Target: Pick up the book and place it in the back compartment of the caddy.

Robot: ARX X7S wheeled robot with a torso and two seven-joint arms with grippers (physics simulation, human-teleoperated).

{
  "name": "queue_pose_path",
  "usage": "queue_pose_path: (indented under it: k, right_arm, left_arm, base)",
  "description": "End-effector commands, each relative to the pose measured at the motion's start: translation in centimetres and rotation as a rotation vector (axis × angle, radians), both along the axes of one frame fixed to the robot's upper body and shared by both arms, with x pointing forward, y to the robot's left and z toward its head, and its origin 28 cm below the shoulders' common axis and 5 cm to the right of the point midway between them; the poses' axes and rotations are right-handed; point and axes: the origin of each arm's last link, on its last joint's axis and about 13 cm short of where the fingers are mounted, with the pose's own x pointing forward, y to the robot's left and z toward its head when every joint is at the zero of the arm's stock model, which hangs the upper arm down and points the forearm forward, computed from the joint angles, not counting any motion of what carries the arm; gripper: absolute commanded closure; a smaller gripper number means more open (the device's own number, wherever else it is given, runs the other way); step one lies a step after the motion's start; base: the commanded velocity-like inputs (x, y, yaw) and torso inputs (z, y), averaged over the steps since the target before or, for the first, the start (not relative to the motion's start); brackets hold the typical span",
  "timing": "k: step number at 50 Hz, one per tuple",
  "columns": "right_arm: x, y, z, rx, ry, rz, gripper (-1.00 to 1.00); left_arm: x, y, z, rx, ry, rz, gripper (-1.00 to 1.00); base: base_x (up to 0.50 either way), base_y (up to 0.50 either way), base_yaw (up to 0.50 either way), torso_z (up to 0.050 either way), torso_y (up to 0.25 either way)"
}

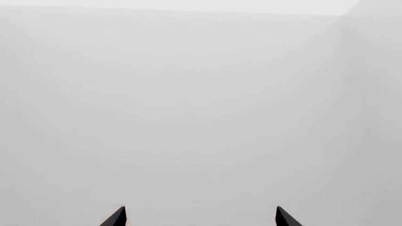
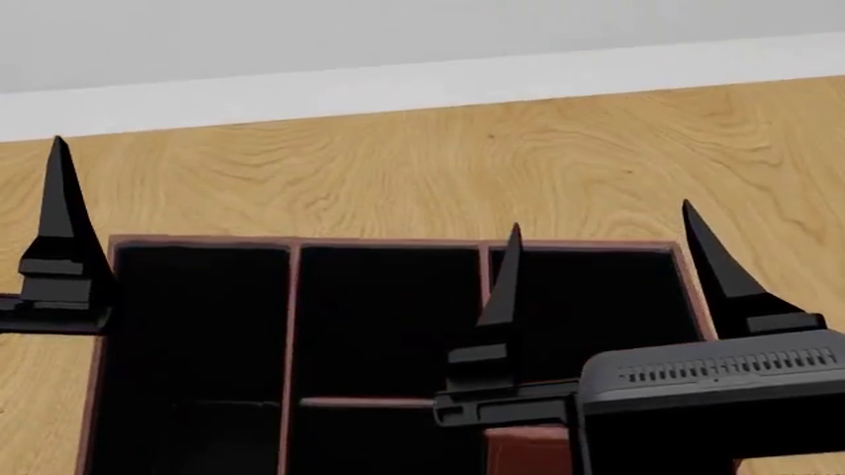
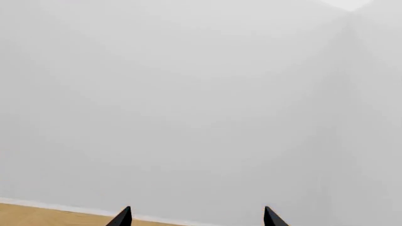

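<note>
Seen from the head camera, one caddy [image 2: 396,242] sits on the wooden bench [image 2: 436,158], dark red outside, black inside, its far wall running at a slight angle to the bench's back edge. Three cells count across its back row, split by thin red dividers; a cross divider marks a nearer row, cut off by the frame. Two grippers show: right gripper [image 2: 601,233] over the caddy's right back cell, both fingers pointing up, jaws spread wide with nothing between them; left gripper [image 2: 59,213] near the caddy's left wall, only one finger in the head view. Book: not seen in any of the three views, so its place cannot be told. Left wrist view gives what the head view lacks, two dark fingertips [image 1: 116,217] well apart against plain pale wall, so jaws spread, empty. Right wrist view shows two fingertips [image 3: 122,217] likewise apart, pale wall, plus a sliver of wood bench that the left wrist view lacks.
</note>
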Motion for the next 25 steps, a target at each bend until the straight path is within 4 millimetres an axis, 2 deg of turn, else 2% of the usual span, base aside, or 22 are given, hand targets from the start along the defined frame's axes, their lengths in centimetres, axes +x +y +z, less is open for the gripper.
queue_pose_path:
  k: [1,8,14,25]
  right_arm:
    - [-0.12,-0.03,0.12,0.017,-0.004,-0.001,-1.00]
    - [-0.06,0.08,0.17,-0.002,0.007,-0.017,-1.00]
    - [-0.09,0.15,0.21,-0.004,0.000,-0.016,-1.00]
    - [0.03,0.11,0.14,0.002,0.000,-0.008,-1.00]
  left_arm:
    - [-0.01,-0.04,-0.03,-0.003,0.000,0.003,-1.00]
    - [-0.04,-0.01,0.00,-0.002,0.001,0.003,-1.00]
    - [-0.08,0.04,0.09,-0.004,-0.002,0.006,-1.00]
    - [0.00,-0.02,0.09,0.001,0.004,0.034,-1.00]
  base:
    - [0.00,0.00,0.00,0.000,0.000]
    - [0.00,0.00,0.00,0.000,0.000]
    - [0.46,-0.08,0.00,0.000,0.000]
    - [-0.01,0.00,0.00,0.000,0.001]
